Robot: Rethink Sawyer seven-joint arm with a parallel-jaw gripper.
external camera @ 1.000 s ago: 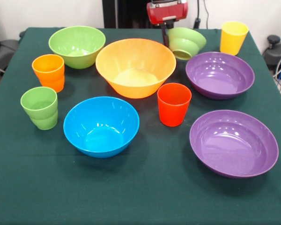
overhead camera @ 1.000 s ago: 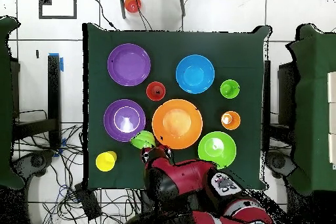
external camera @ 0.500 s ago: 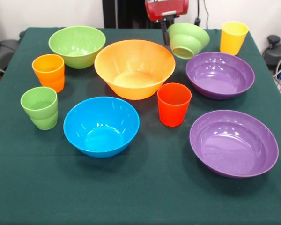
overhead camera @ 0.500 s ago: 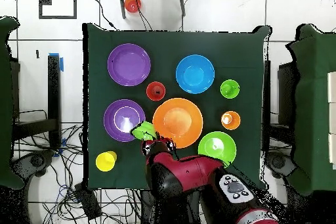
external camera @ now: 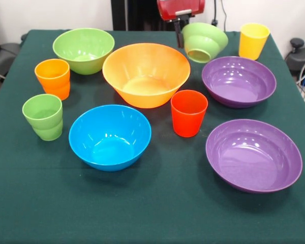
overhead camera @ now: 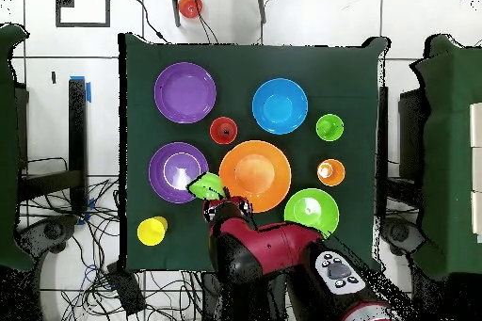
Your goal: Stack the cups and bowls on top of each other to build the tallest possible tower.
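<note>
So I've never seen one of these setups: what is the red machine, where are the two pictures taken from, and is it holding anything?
The red machine is a robot arm with a pincer. One picture faces it across the table; the other looks straight down. On the green cloth table sit a large orange bowl, a blue bowl, a green bowl, two purple bowls, and orange, green, red and yellow cups. Nothing is stacked yet. The pincer holds a small green bowl, tilted, off the table.
</note>
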